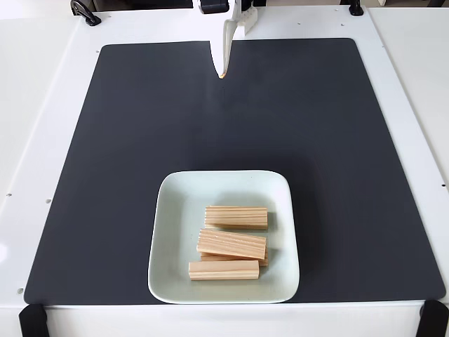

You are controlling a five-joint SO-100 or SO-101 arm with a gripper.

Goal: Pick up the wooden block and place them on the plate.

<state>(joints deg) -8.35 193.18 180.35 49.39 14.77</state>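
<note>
The pale mint-white square plate (168, 232) sits on the near part of the black mat. Several wooden blocks lie inside it. One block (236, 217) is farthest back. A second block (231, 243) rests partly on top of another whose edge (261, 260) peeks out beneath it. One more block (223, 270) lies nearest the front rim. My white gripper (222, 73) hangs at the far edge of the mat, well away from the plate. Its fingers come together in a single point and hold nothing.
A black mat (126, 175) covers most of the white table (42, 105). Black clamps sit at the front corners (32, 320) and at the far edge (85, 12). The arm's base (224, 7) stands at the top centre.
</note>
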